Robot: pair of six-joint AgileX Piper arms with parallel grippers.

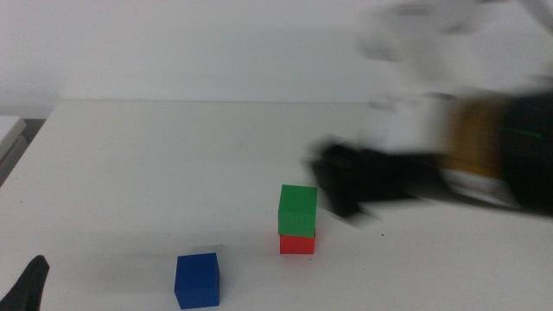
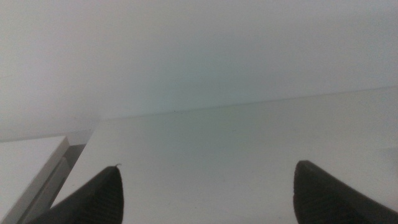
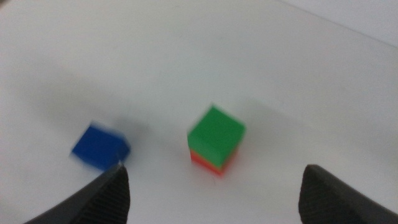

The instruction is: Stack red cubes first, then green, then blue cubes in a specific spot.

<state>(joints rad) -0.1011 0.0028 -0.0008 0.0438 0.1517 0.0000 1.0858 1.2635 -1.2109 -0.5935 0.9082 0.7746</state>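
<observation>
The green cube (image 1: 297, 210) sits on top of the red cube (image 1: 297, 244) near the middle front of the white table. The blue cube (image 1: 197, 280) lies alone to their left, nearer the front edge. My right gripper (image 1: 339, 192) is blurred, just right of the stack and well above the table, with its jaws open and empty. In the right wrist view the green cube (image 3: 216, 133) on the red cube (image 3: 210, 163) lies between the jaws, the blue cube (image 3: 99, 147) off to one side. My left gripper (image 2: 208, 186) waits open at the table's front left corner (image 1: 30, 285). The greyish mark is hidden.
A white tray or board (image 1: 9, 131) lies at the table's far left edge; it also shows in the left wrist view (image 2: 28, 165). The table's back edge meets a plain white wall.
</observation>
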